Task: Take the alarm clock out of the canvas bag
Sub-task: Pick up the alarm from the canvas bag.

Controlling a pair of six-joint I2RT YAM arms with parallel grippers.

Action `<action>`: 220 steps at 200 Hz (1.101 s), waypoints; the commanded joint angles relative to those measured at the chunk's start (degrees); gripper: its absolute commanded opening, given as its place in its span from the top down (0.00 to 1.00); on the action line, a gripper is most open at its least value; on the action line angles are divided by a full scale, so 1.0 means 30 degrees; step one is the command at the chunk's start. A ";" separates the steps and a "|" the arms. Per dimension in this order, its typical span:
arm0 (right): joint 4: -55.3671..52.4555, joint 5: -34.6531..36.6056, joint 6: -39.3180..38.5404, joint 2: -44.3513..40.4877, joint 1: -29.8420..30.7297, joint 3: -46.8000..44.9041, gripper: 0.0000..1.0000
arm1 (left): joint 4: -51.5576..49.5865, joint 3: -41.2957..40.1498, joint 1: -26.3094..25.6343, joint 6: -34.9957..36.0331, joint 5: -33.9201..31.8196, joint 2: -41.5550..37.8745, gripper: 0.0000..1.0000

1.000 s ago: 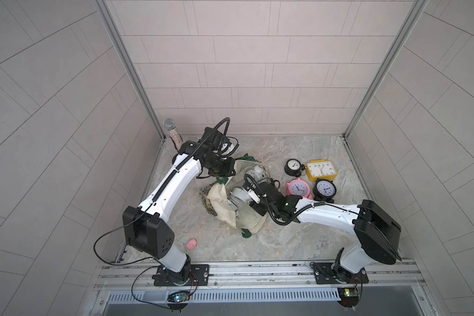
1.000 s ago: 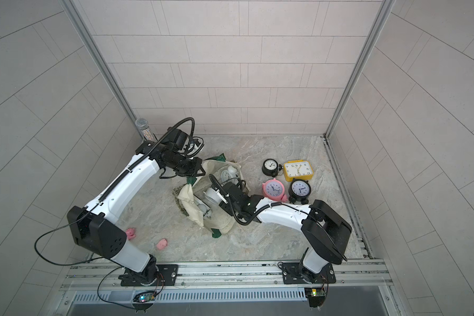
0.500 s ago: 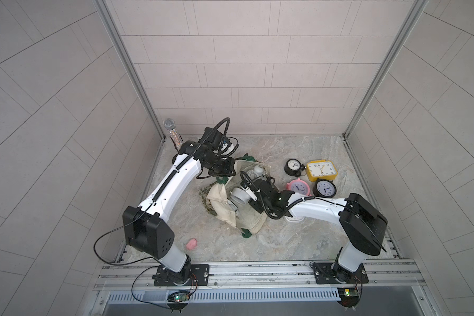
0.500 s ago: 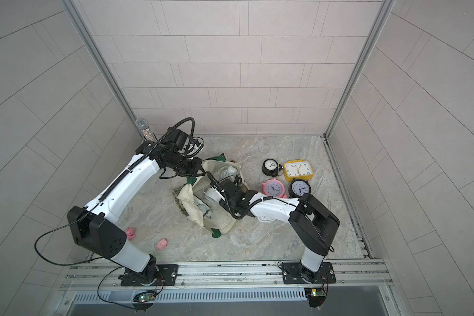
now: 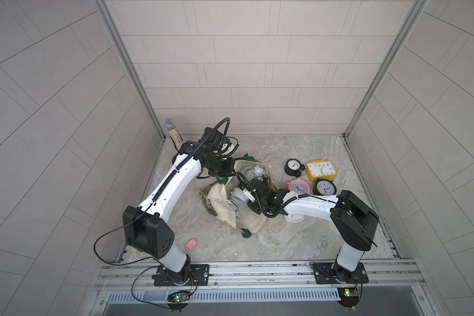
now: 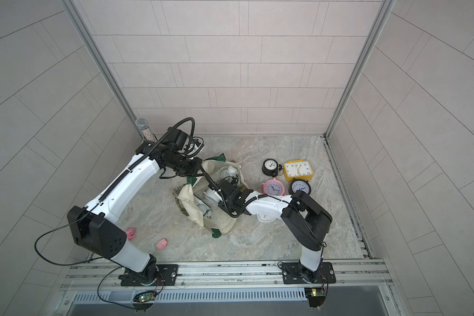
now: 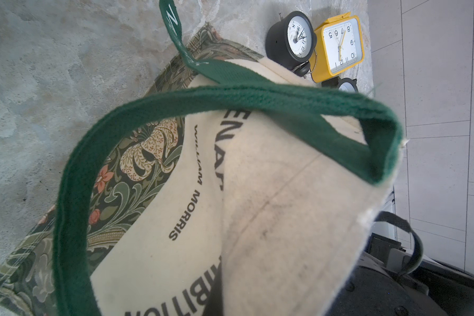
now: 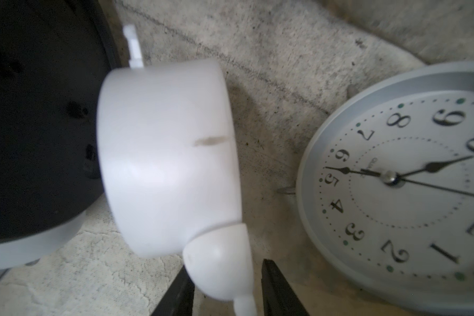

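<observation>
Clutter on the table (image 5: 285, 246) right of the canvas bag (image 5: 219, 202): black round clock (image 5: 293, 167), yellow square clock (image 5: 321, 170), pink clock (image 5: 298, 187) and second black clock (image 5: 324, 187), all clear of the bag. A small white clock (image 5: 293, 218) sits under the right forearm. Pink blob (image 5: 192, 243) front-left, microphone (image 5: 171, 131) upright in the back-left corner. Bag lies crumpled mid-table with its mouth pulled wide, green strap handle (image 7: 230, 98) looping across the left wrist view. Several clocks inside. The white alarm clock (image 8: 164, 153) is in the bag, on its side on the canvas lining. A black-backed grey-rimmed clock (image 8: 39, 136) sits tight against one side of it, contact unclear. A grey-rimmed clock face (image 8: 394, 186) lies a little apart on the other side. Right fingers (image 8: 274, 287) straddle that clock's bell (image 8: 219, 262): one finger against the dome, a visible gap at the other, so parted, not clamped. Left fingers (image 5: 226, 169) are pinched tight on the bag's rim by the handle and hold it up; the tips are hidden. Right arm runs low and flat from the front-right base, wrist inside the bag mouth. Left arm stretches from the front-left base toward the back, wrist bent over to the bag.
</observation>
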 commanded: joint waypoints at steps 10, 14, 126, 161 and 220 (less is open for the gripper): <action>0.0212 -0.0300 -0.0005 0.0265 -0.0014 -0.0035 0.63 | -0.0032 -0.0333 -0.0074 0.0227 0.0286 -0.0318 1.00; 0.0248 -0.0296 -0.0034 0.0317 -0.0029 -0.0053 0.64 | -0.0036 -0.0338 -0.0087 0.0241 0.0283 -0.0306 1.00; 0.0797 -0.0411 0.0008 -0.0767 -0.0032 -0.0903 0.91 | -0.0034 -0.0373 -0.0091 0.0273 0.0257 -0.0386 1.00; 0.0550 -0.0731 0.0189 -0.1624 -0.0032 -0.1067 0.95 | -0.0049 -0.0326 -0.0091 0.0273 0.0240 -0.0380 1.00; -0.0772 -0.1773 -0.0082 -0.3476 -0.0016 -0.0877 0.97 | -0.0114 -0.0165 -0.0091 0.0277 0.0144 -0.0364 1.00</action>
